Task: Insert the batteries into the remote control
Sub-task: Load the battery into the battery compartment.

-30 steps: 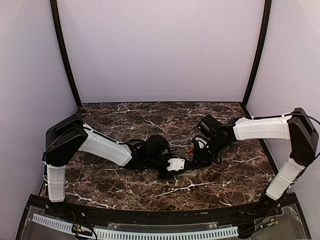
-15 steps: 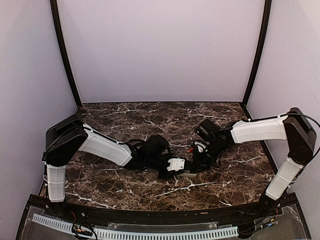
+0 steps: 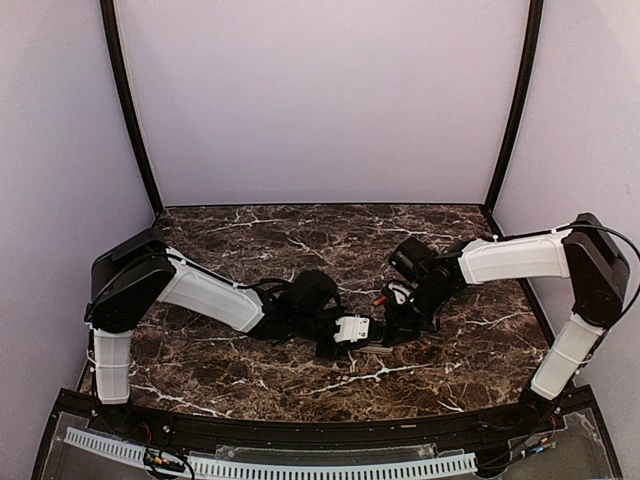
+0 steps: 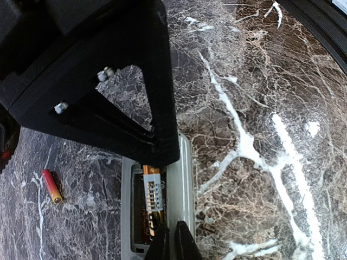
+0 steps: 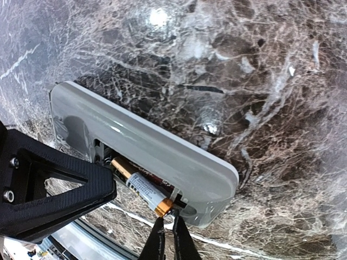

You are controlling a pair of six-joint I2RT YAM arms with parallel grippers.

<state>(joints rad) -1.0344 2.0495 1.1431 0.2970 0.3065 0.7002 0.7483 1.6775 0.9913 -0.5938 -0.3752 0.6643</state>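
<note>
Right wrist view: right fingers (image 5: pixel 156 246), drawn narrow, are held at the metal end of a battery (image 5: pixel 140 187) seated in the upturned remote control (image 5: pixel 157 146). Left fingers (image 4: pixel 186 248), drawn together, are set on its rim. A second battery (image 4: pixel 52 186) is seen loose on the desk (image 4: pixel 271 81).

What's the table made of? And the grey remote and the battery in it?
The table looks like polished dark marble or a marble-print: white veins, shiny glints. The remote control seems smooth grey plastic, softly glossy. The battery looks metal: coppery shiny end.
</note>
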